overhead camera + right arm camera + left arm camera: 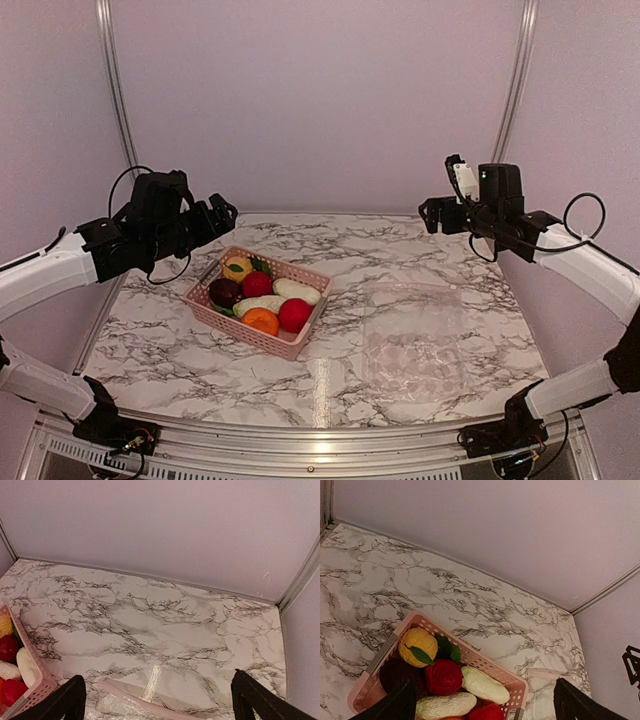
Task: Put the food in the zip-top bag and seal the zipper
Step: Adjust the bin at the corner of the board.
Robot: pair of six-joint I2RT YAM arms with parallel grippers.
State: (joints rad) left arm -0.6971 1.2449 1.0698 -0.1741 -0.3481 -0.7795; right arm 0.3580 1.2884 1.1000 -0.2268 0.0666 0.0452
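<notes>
Top external: food (257, 284) in basket (243, 334) by L gripper (225, 212), bag (415, 340) by R gripper (432, 215), both splayed.

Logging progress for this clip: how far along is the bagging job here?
Nothing looks done yet. The food sits in the pink basket, and the zip-top bag lies flat, apparently empty, beside it. Nothing is in hand: the left end effector and right end effector hang raised, open and empty. Left: moving each piece into the bag and sealing it.
</notes>
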